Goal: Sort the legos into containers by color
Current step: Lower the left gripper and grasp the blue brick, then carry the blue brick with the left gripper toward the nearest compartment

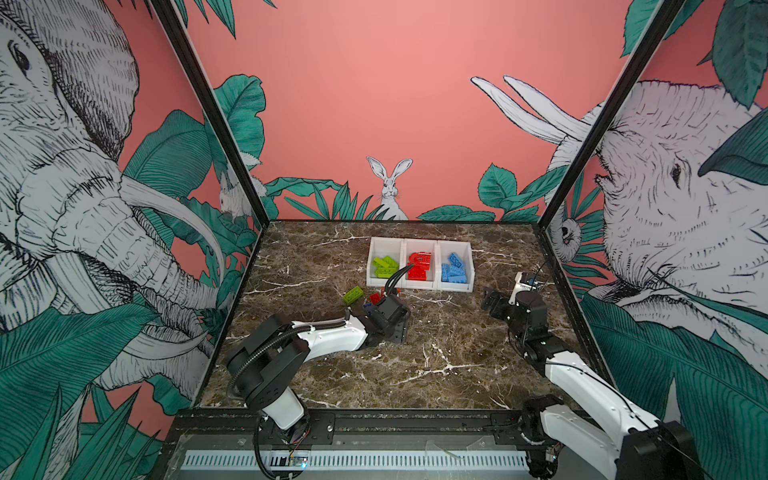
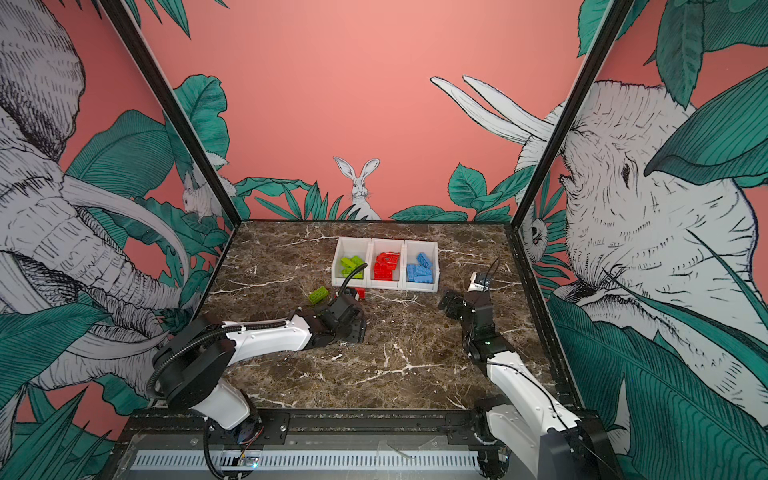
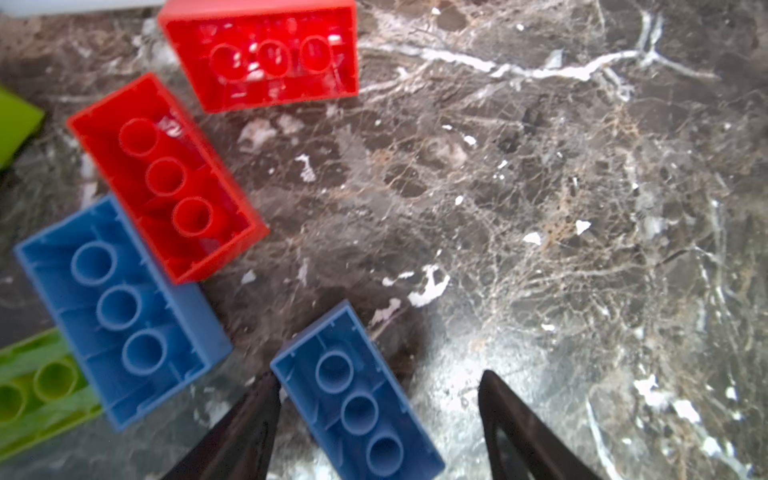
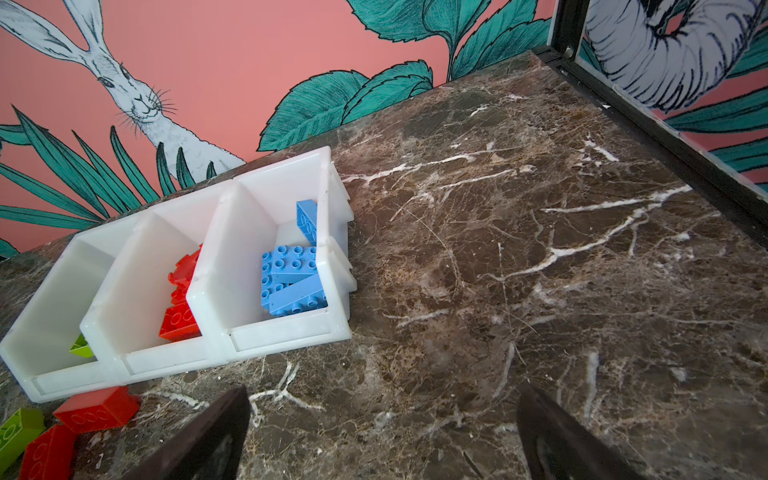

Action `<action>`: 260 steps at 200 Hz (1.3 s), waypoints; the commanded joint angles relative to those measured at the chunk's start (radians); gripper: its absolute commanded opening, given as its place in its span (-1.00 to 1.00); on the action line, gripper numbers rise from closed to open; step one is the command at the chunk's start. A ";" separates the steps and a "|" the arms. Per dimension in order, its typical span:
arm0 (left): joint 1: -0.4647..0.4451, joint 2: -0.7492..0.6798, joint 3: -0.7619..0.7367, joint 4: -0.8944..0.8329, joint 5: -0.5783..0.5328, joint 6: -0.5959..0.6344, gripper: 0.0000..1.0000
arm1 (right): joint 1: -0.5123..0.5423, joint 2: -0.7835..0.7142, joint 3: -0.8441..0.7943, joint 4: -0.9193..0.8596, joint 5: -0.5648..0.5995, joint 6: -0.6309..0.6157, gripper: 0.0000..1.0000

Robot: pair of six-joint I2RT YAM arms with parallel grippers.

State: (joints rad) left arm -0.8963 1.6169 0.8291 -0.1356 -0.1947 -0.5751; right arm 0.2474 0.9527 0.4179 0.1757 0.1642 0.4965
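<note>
Nearside of containers [image 1: 419, 285], straddles blue brick [image 3: 357, 399] with spread left gripper [image 3: 380, 374] for pinch; holds right gripper [image 4: 383, 386] agape, clear.

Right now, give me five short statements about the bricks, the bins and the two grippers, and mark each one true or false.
1. The middle bin holds red bricks. True.
2. The right gripper grips a blue brick. False: it is open and empty over the bare marble tabletop.
3. A blue brick lies hollow side up between the open fingers of the left gripper. True.
4. Every green brick is binned. False: two lime green bricks lie on the marble.
5. The leftmost bin holds blue. False: the binned blue bricks are in the rightmost bin.
</note>
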 commanded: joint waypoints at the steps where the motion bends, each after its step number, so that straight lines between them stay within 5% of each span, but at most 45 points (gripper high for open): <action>1: -0.003 0.043 0.045 -0.028 -0.001 0.047 0.51 | -0.004 0.000 -0.002 0.023 0.005 -0.012 0.97; 63: -0.004 0.062 0.063 -0.068 -0.007 0.073 0.37 | -0.005 0.008 0.000 0.021 0.004 -0.015 0.97; 197: -0.004 0.003 0.036 -0.110 -0.074 0.094 -0.27 | -0.006 0.011 0.001 0.018 0.003 -0.010 0.97; 260: -0.007 -0.110 0.160 -0.112 0.028 0.173 -0.41 | -0.006 0.035 0.005 0.032 -0.003 -0.004 0.97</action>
State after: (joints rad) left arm -0.8963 1.5604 0.9035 -0.2306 -0.1932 -0.4519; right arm 0.2474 0.9798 0.4179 0.1753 0.1638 0.4908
